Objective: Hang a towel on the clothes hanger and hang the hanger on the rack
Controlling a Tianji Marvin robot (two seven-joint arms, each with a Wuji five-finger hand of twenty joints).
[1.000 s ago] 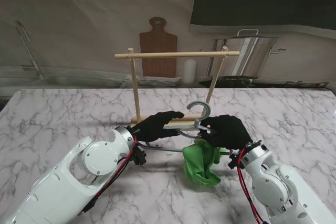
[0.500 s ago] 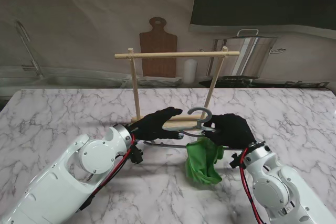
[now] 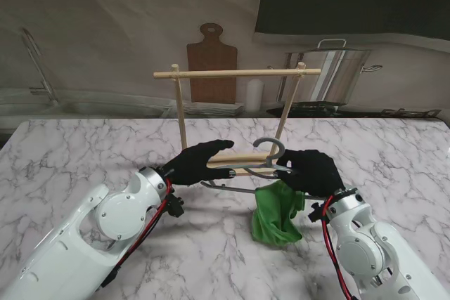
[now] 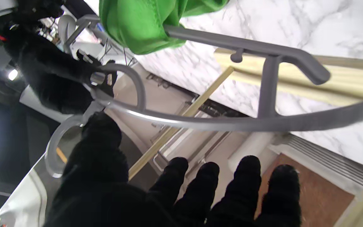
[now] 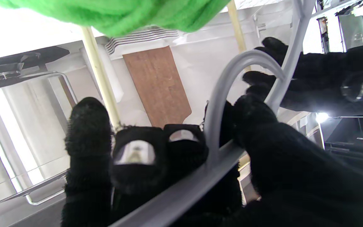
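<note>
Grey hanger (image 3: pixel 254 171), my right hand (image 3: pixel 311 172) clamped at its hook, sits low and near of the rack's rail (image 3: pixel 237 73); left hand (image 3: pixel 195 162) splayed.

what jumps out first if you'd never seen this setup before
The bright green towel draped over the grey hanger's lower bar stands out most, hanging near the middle of the marble table. Two black-gloved hands meet at the hanger: the right hand grips it by the hook, the left hand reaches in with fingers apart. Just behind them stands the wooden rack, its top bar bare.
</note>
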